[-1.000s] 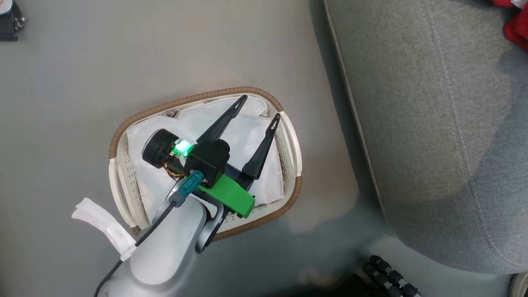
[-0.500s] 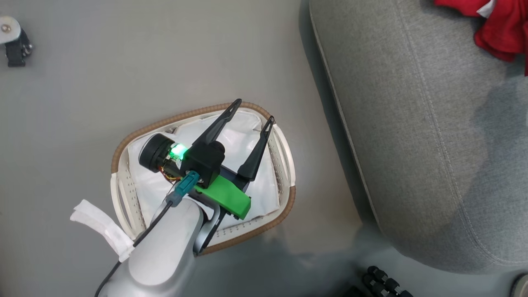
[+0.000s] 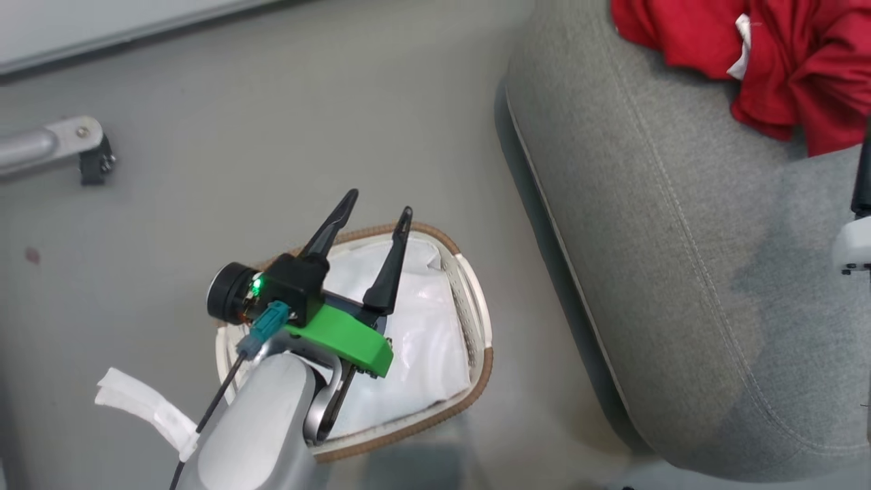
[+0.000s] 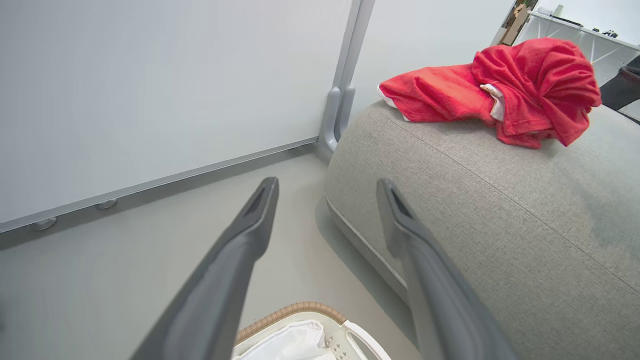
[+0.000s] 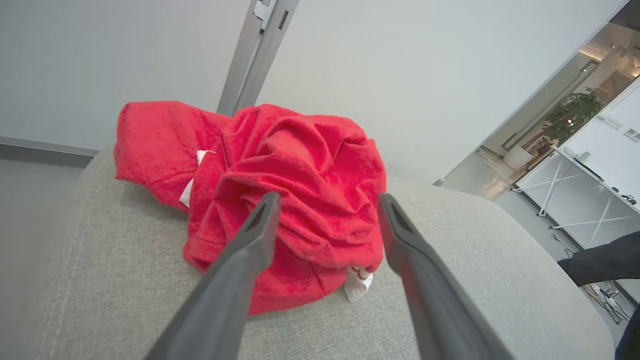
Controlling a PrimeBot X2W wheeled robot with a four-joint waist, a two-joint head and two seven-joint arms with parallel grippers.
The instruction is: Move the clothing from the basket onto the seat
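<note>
The clothing lies as a crumpled bright red heap with a white tag on the far part of the grey seat. My right gripper is open just in front of the clothing, its fingers either side of the heap's near edge and apart from it, over the seat. My left gripper is open and empty above the far rim of the basket, which holds a white liner. In the left wrist view, the left gripper points toward the seat and the clothing.
The basket stands on grey floor just left of the seat's rounded edge. A white wall panel with a metal post runs behind. A metal leg with a dark foot sits at the far left. Part of my right arm hangs over the seat.
The head camera has tilted up, bringing the red clothing on the seat into the picture. My left gripper stays open, its fingertips now at the basket's far rim.
</note>
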